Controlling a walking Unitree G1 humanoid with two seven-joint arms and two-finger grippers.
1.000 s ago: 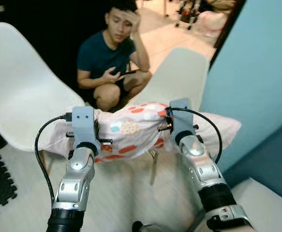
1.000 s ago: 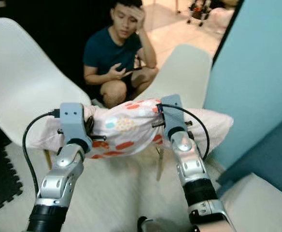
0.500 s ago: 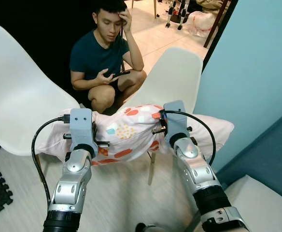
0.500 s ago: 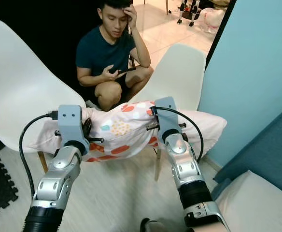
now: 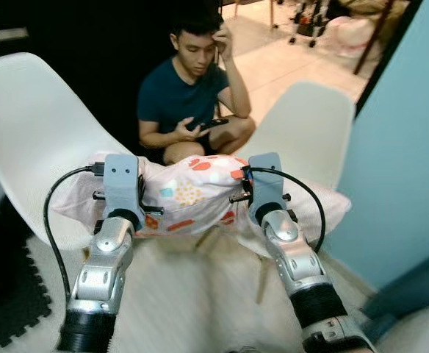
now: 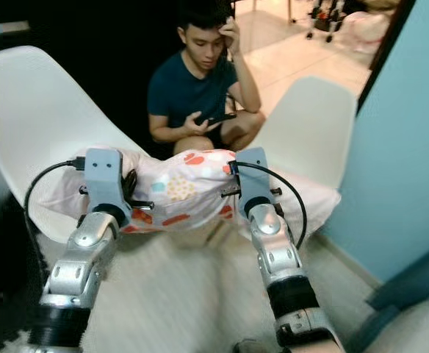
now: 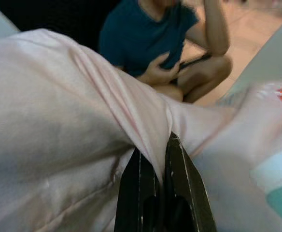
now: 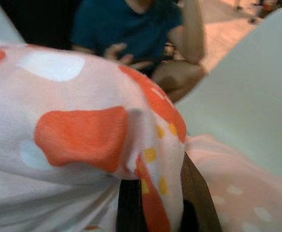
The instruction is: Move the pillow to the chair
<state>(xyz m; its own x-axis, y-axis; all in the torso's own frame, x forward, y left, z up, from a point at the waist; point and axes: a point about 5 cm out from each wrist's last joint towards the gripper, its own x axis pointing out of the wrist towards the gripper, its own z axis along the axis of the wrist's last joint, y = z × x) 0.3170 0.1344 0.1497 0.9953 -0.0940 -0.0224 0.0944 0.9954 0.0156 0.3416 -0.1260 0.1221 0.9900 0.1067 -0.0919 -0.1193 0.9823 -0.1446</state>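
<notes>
A pale pink pillow point(image 5: 192, 195) with orange, teal and yellow spots hangs in the air between my two arms, in front of two white chairs. My left gripper point(image 7: 153, 166) is shut on a pinched fold of the pillow's left part point(image 7: 73, 116). My right gripper point(image 8: 155, 191) is shut on a bunched orange-spotted fold point(image 8: 146, 140) of the pillow's right part. The pillow's right end point(image 5: 328, 209) droops past my right arm. The large white chair point(image 5: 38, 140) stands at the left, a smaller white chair point(image 5: 310, 140) behind the pillow at the right.
A person in a dark teal shirt point(image 5: 192, 88) crouches between the chairs, holding a phone. A light blue wall point(image 5: 413, 147) rises at the right. Dark foam mats point(image 5: 16, 294) lie at the lower left; pale wooden floor point(image 5: 192, 294) runs under my arms.
The camera has swung, so the scene shifted right. Both grippers keep their hold on the pillow.
</notes>
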